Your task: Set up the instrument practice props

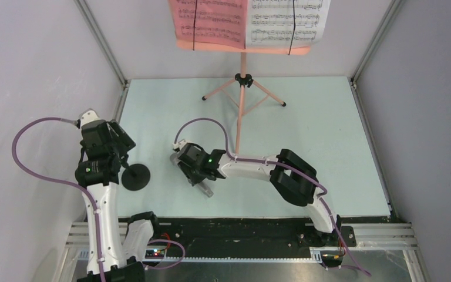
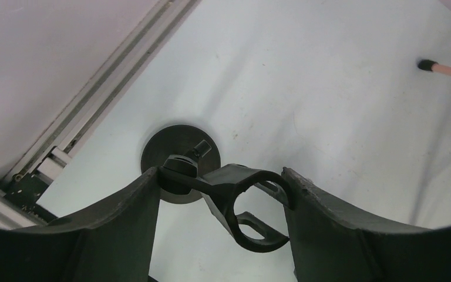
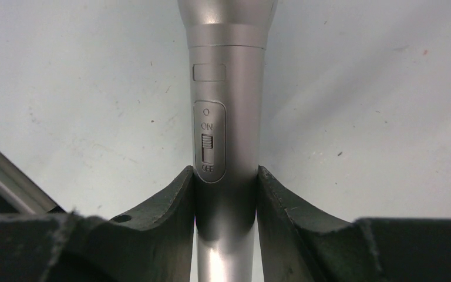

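The salmon-pink music stand [image 1: 242, 100] stands at the back of the table. A pink page [image 1: 211, 20] and a white page [image 1: 285, 20] of sheet music sit on its desk under two black bands. The small black mic stand [image 1: 136, 176] stands on its round base [image 2: 179, 144] at the left. My left gripper [image 2: 221, 176] is over it, one finger against the top joint and the other against the clip ring [image 2: 258, 205]. My right gripper [image 3: 226, 176] is shut on the grey microphone [image 3: 226, 88] just below its ON/OFF switch, held low near the table's middle [image 1: 204, 189].
One rubber-tipped foot of the music stand [image 2: 446, 69] reaches towards the table's centre. An aluminium frame rail [image 1: 103, 41] and grey walls close in the left, back and right. Purple cables loop off both arms.
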You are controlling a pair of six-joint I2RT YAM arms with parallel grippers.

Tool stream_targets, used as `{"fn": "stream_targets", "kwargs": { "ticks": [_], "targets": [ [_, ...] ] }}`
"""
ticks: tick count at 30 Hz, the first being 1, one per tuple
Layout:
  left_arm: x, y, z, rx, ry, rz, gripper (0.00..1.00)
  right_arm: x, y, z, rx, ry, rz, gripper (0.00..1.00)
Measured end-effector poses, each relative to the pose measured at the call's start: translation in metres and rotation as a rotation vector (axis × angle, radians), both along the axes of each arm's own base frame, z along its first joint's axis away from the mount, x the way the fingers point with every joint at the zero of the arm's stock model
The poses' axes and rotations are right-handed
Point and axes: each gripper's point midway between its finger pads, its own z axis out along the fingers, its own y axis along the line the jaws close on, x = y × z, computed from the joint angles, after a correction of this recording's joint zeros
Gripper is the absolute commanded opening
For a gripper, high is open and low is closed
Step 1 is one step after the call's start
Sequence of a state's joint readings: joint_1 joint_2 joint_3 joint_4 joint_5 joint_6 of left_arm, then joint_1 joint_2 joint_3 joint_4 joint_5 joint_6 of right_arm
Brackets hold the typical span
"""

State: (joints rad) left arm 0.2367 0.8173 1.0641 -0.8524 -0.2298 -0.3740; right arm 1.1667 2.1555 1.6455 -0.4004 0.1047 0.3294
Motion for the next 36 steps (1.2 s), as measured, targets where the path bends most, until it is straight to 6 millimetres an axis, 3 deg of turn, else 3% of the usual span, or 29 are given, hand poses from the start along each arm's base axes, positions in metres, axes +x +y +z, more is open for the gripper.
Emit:
{"fn": "stream_targets", "kwargs": {
  "ticks": [5, 12, 19, 28, 32, 36],
  "targets": [
    [0.006, -0.018, 0.001, -0.037, -0.014, -0.101, 0.56, 0.001, -0.009, 0.021, 0.034, 0.003, -0.02, 0.19],
    [0.01, -0.058, 0.003, -0.094, -0.033, -0.276, 0.55, -0.002, -0.033, 0.051, 0.073, 0.0, -0.056, 0.18],
    [0.012, -0.115, 0.005, -0.138, -0.019, -0.475, 0.55, -0.004, -0.076, 0.073, 0.066, -0.024, -0.127, 0.18],
    [0.014, -0.153, 0.004, -0.162, -0.006, -0.554, 0.55, -0.001, -0.127, 0.136, 0.177, -0.125, -0.244, 0.18],
    [0.012, -0.174, 0.006, -0.193, -0.023, -0.57, 0.57, 0.005, -0.157, 0.151, 0.216, -0.163, -0.321, 0.18],
    [0.014, -0.198, 0.005, -0.203, -0.022, -0.622, 0.62, 0.016, -0.174, 0.159, 0.245, -0.182, -0.383, 0.18]
  ]
}}
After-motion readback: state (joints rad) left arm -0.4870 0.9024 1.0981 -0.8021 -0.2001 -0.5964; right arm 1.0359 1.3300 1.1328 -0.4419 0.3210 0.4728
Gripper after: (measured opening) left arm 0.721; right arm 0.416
